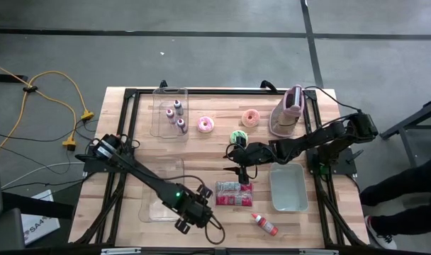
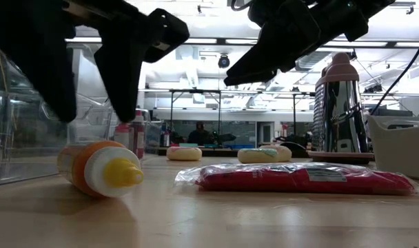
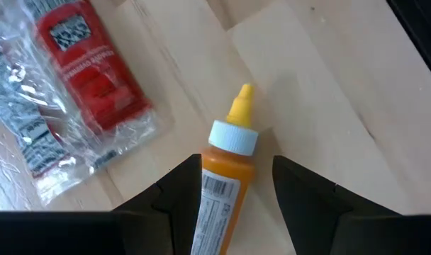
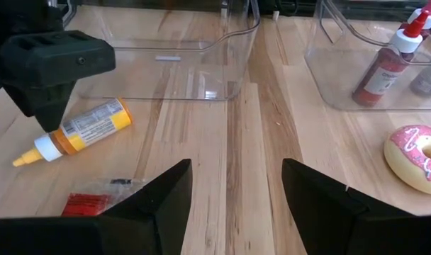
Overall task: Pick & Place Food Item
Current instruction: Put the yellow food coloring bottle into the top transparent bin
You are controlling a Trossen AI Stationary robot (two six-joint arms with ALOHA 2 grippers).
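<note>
My left gripper (image 3: 237, 164) hangs over the bottle (image 3: 222, 195) with its fingers spread to either side of the neck. They are not on it yet, and the low view shows clear air between them and the plastic. The bottle lies on its side on the bare wood just beside the packet (image 1: 233, 193), nozzle pointing away from my wrist. I judge it to be light, with a smooth round body and a slick label, so it would likely roll or squirt out of a careless pinch. I would take it across the broad middle of the body below the white collar, since the tapering cap would slip. The plastic probably gives a little, so a moderate squeeze should do. My right gripper (image 4: 237, 173) waits on the other side of the packet, fingers wide apart and holding nothing. A clear bin (image 4: 201, 92) stands just beyond the bottle from the packet and looks empty. A pale tray (image 1: 288, 205) on the packet's opposite side also looks empty. A second clear bin (image 1: 159, 120), well past the packet, holds three small sauce bottles (image 1: 178, 117).
</note>
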